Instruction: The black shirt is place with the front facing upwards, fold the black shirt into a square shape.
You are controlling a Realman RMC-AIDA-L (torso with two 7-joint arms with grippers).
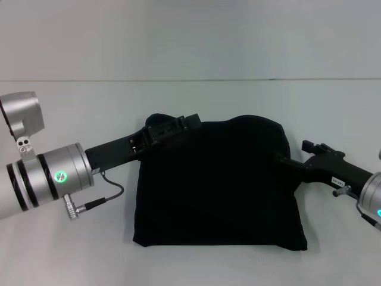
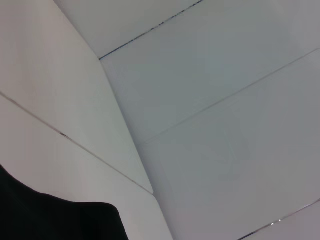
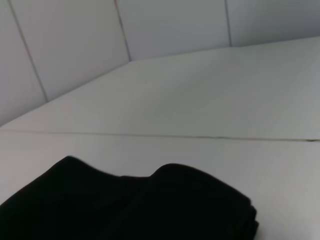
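**2 grippers at the far corners of a folded shirt**

The left gripper (image 1: 172, 128) is raised over the far left corner of the black shirt (image 1: 217, 185). I cannot tell if it is pinching the cloth. The right gripper (image 1: 289, 161) is at the shirt's right edge, near the far corner; one of its tips is hidden there. The shirt lies folded into a rough square on the white table (image 1: 190, 95), plain black side up.

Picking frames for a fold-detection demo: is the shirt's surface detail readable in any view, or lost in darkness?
Head view: black shirt reads as a flat dark mass, outline crisp, no folds visible; right wrist view: shirt equally featureless, edges soft; left wrist view: only a dark corner.
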